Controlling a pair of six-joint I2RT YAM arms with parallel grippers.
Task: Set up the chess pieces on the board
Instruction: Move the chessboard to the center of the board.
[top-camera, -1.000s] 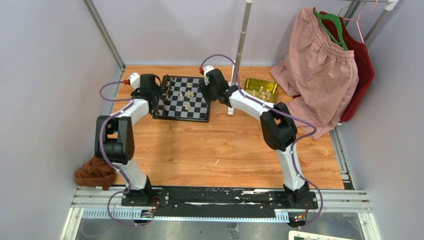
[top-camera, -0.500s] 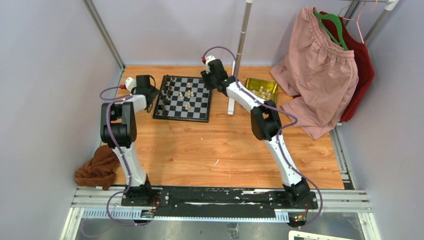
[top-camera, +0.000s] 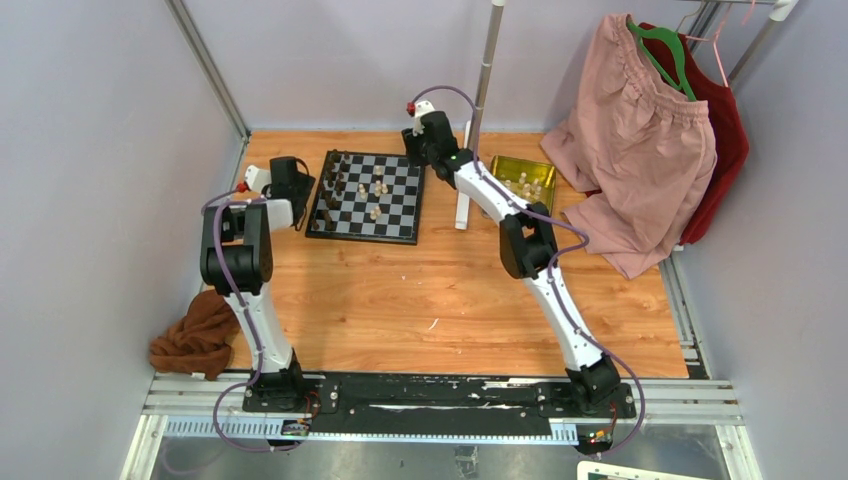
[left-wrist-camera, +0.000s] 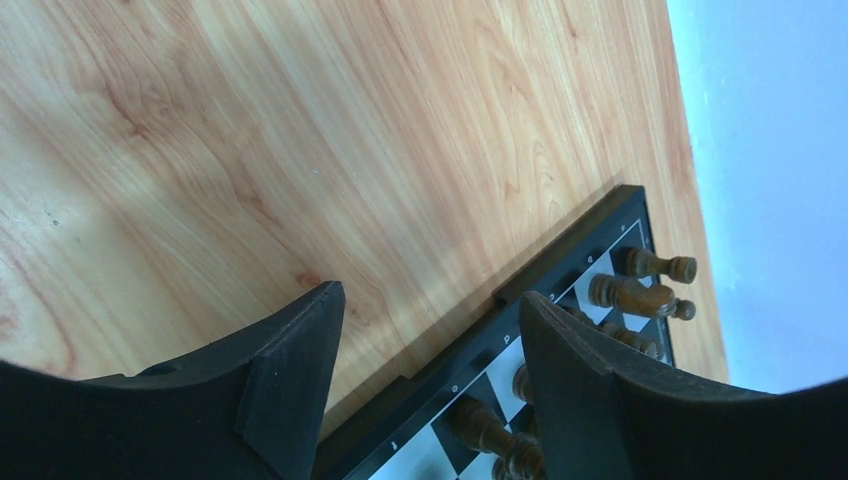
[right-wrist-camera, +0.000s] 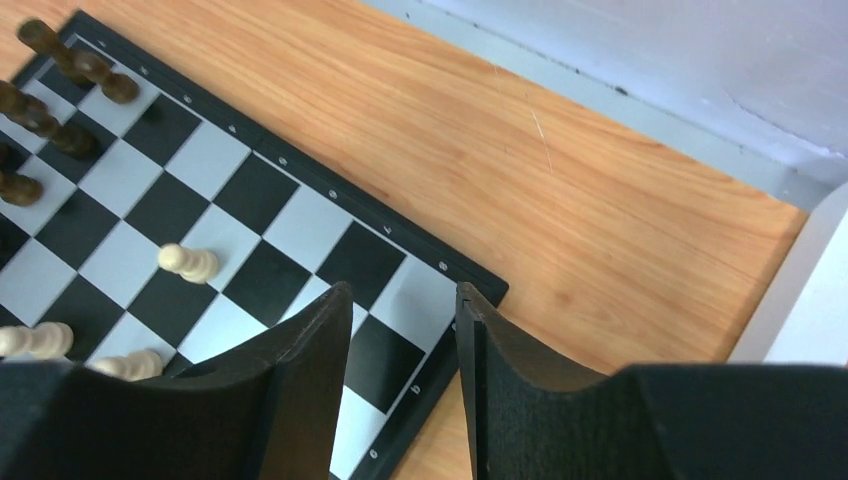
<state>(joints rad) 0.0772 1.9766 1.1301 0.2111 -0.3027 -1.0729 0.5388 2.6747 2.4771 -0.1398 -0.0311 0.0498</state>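
Observation:
The board (top-camera: 400, 216) lies at the back of the wooden table. Dark brown pieces (top-camera: 334, 188) stand along its left side and a few cream pieces (top-camera: 377, 187) stand near its middle. My left gripper (top-camera: 296, 186) is open and empty, just off the board's left edge. In the left wrist view my left gripper (left-wrist-camera: 430, 300) is over the board's border (left-wrist-camera: 470, 345), with dark pieces (left-wrist-camera: 640, 295) beyond it. My right gripper (top-camera: 426, 140) is open and empty above the board's far right corner. In the right wrist view my right gripper (right-wrist-camera: 403, 292) is over that corner (right-wrist-camera: 300, 210), and a cream pawn (right-wrist-camera: 187, 262) lies to the left.
A gold tin (top-camera: 540, 167) holding more cream pieces sits right of the board. A white post (top-camera: 463, 205) and a metal pole (top-camera: 486, 70) stand between them. Pink and red clothes (top-camera: 640, 130) hang at the back right. A brown cloth (top-camera: 195, 343) lies at the near left.
My left gripper has drawn back leftward off the board's left edge. My right gripper has moved away from the board's right side toward the back wall. My right arm now reaches further out.

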